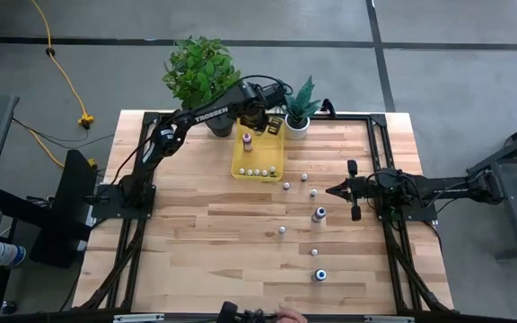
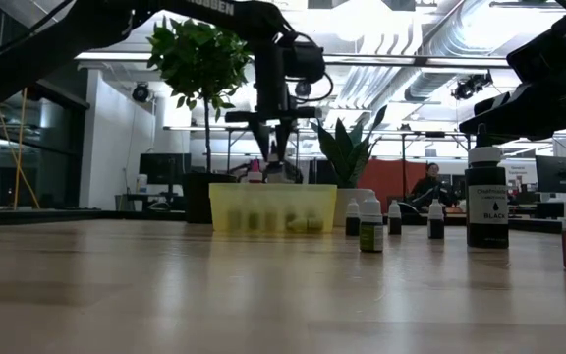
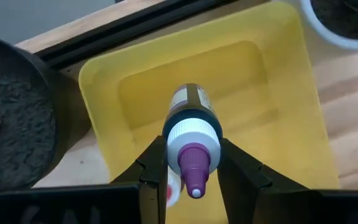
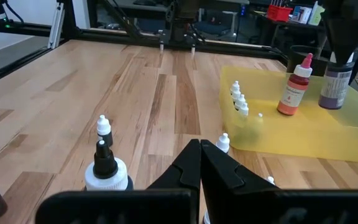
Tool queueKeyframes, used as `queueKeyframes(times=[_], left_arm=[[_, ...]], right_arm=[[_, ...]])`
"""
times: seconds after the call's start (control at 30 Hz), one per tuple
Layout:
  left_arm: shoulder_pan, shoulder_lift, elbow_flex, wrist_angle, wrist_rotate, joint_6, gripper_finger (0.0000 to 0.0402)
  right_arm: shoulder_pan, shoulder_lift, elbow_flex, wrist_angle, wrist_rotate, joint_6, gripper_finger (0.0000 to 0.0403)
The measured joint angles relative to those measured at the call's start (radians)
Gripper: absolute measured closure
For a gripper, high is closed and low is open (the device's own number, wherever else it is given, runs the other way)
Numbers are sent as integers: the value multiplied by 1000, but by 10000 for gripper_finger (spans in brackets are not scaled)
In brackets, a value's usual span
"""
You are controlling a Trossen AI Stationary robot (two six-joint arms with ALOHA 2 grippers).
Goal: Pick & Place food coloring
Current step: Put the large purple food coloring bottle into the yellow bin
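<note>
A yellow tray (image 1: 240,162) sits at the table's far side. Inside it are a row of tiny whitish bottles (image 1: 261,170), a red-capped bottle (image 4: 293,91) standing upright, and a purple-capped food coloring bottle (image 3: 192,134). My left gripper (image 3: 193,150) is above the tray, shut on the purple-capped bottle. More food coloring bottles stand scattered on the wood to the tray's right and nearer, among them two larger dark ones (image 1: 319,213) (image 1: 319,274). My right gripper (image 1: 332,189) waits shut at the table's right, pointing left toward them. My left gripper pinches the purple-capped bottle at its white collar (image 3: 211,142), just below the cap, one finger (image 3: 156,163) on each side. It comes from above, pointing down. The bottle stays upright, low inside the tray; I cannot tell whether its base rests on the tray floor.
A dark pot with a leafy plant (image 1: 202,70) and a white pot with a spiky plant (image 1: 298,124) stand on either side of the tray's far end. Black frame rails (image 1: 380,144) run along the table's edges. A person's hand (image 1: 285,314) shows at the near edge. Bare wood lies to the tray's left.
</note>
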Motion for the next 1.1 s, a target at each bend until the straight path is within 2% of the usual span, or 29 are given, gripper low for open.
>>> queueKeyframes(times=[0.23, 0.9, 0.97, 1.1], left_arm=[[28, 0, -36, 7, 1, -61, 313], [45, 0, -139, 32, 28, -88, 313], [45, 0, -139, 33, 27, -88, 304], [45, 0, -139, 41, 24, -88, 252]], right_arm=[[0, 0, 0, 0, 0, 0, 402], [0, 0, 0, 0, 0, 0, 402], [0, 0, 0, 0, 0, 0, 402], [0, 0, 0, 0, 0, 0, 402]])
